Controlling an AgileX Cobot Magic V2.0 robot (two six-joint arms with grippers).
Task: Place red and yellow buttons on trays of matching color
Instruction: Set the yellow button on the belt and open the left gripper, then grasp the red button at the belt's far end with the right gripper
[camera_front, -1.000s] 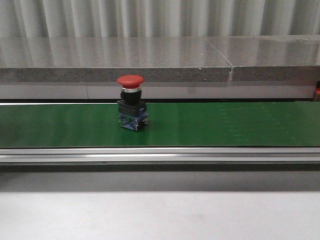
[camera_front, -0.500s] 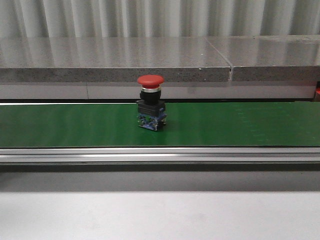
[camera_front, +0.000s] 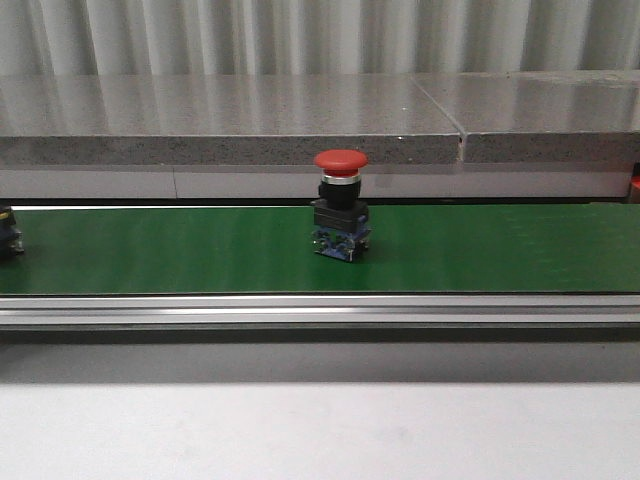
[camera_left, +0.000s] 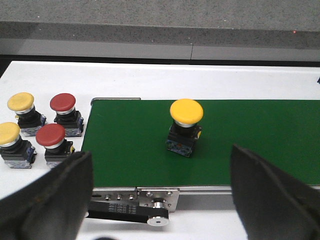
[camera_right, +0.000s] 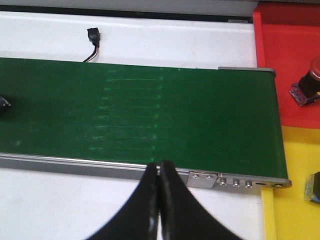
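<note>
Front view: red button (camera_front: 340, 205) riding green belt (camera_front: 480, 250) mid-way, unpicked. Left pincer (camera_left: 160, 200) hanging wide open over yellow button (camera_left: 185, 126); right pincer (camera_right: 159, 200) closed, empty. One button sitting on red tray (camera_right: 280, 60); four waiting on worktop (camera_left: 45, 80).

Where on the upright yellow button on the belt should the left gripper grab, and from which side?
Grip the black square body under the cap of the yellow button, coming down from above with the open left gripper straddling it. It stands upright, its domed cap is wider than the body, and the body's flat sides probably suit the pads better.
</note>
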